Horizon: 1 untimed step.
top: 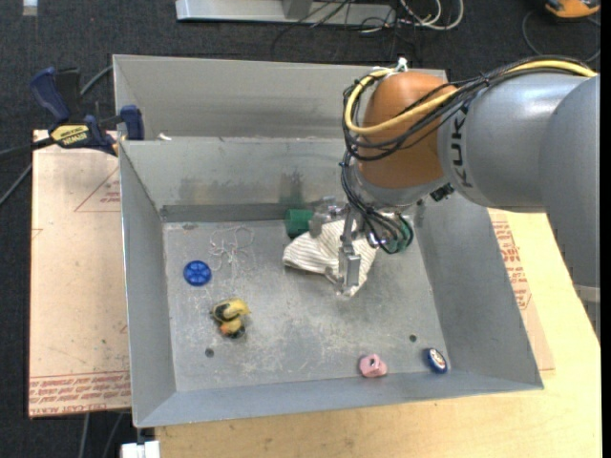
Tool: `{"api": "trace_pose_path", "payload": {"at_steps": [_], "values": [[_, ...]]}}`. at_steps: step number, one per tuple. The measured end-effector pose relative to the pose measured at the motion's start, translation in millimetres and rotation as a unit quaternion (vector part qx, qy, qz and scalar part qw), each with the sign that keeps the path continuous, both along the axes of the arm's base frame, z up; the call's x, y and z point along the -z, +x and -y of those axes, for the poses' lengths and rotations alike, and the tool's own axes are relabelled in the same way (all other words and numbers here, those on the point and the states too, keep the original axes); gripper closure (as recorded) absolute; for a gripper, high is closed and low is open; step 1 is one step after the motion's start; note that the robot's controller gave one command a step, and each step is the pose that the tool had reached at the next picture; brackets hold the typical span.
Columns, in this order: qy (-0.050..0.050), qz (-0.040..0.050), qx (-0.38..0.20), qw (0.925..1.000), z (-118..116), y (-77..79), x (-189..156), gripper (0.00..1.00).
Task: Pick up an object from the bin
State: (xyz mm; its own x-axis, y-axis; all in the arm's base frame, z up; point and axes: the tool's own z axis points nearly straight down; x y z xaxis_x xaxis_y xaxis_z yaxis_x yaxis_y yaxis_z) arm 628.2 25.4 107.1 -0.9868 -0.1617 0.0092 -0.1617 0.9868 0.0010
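Six loose items in grey metal bin (pixel 143 256), one claw (pixel 350 277) lowered among them.

1. White crumpled cloth (pixel 310 251): middle of floor, toward back wall. Bunched rather than flat, folds raised, so judged easy to pinch at an edge. Right-hand edge directly beneath claw, touching or very nearly so; cannot tell which.
2. Green block (pixel 299 222): just behind cloth, at foot of back wall, touching cloth or partly tucked under it. Judged at risk of being dragged along during any lift of cloth.
3. Blue round disc (pixel 197 273): left part of floor, lying flat, well apart from claw.
4. Yellow-and-black small toy (pixel 230 317): in front of disc, alone on bare floor.
5. Pink ring (pixel 372 365): at foot of front wall.
6. Small blue-and-white piece (pixel 436 360): front right, near ring but apart from it.

Claw: reaching in from right, pointed down at cloth's right edge, low over floor. Wide or narrow: cannot tell against pale cloth and wrist cables. Nothing confirmed gripped.

Stage, as judged: claw at grasp height on cloth, lift not yet evident. Placement at edge rather than centre probably meant to catch a thin fold. Next move calls for closure low enough to trap fabric, then a straight lift clear of walls.
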Motion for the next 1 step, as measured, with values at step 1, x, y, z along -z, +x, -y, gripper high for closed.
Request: {"api": "trace_pose_path", "payload": {"at_steps": [1], "values": [[0.002,0.013,-0.045,0.9989,-1.7,17.9,34.5,1.0]]}}
